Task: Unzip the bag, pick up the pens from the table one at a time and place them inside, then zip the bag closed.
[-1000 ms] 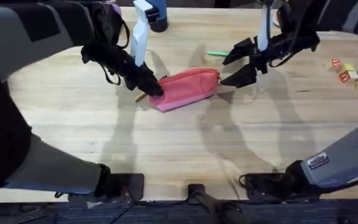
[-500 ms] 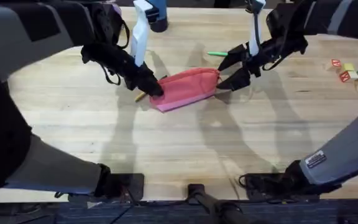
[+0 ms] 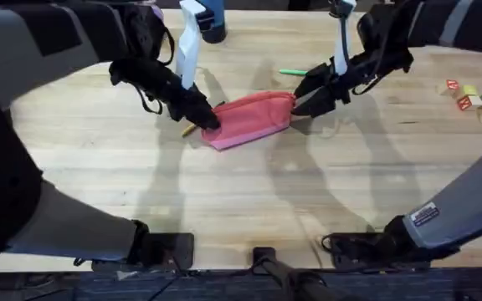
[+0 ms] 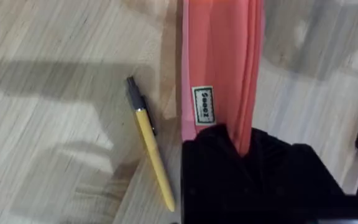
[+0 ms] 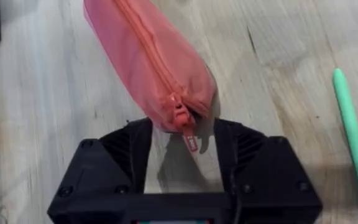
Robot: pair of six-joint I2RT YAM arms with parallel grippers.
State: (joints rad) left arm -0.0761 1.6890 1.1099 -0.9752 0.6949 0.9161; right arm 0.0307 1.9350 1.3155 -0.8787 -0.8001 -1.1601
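Left tool [image 4: 244,146] pinches the bag [image 3: 253,117]; right tool [image 5: 185,140] gapes around its zipper pull [image 5: 188,138]; yellow pen [image 4: 151,155] beside.

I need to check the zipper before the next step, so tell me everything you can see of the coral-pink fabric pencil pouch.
The coral-pink fabric pencil pouch lies on the wood-plank table, zipped shut. It has a paler lower band and a small sewn label. The left gripper is shut on one end. At the other end, the zipper pull hangs between the right gripper's open fingers.
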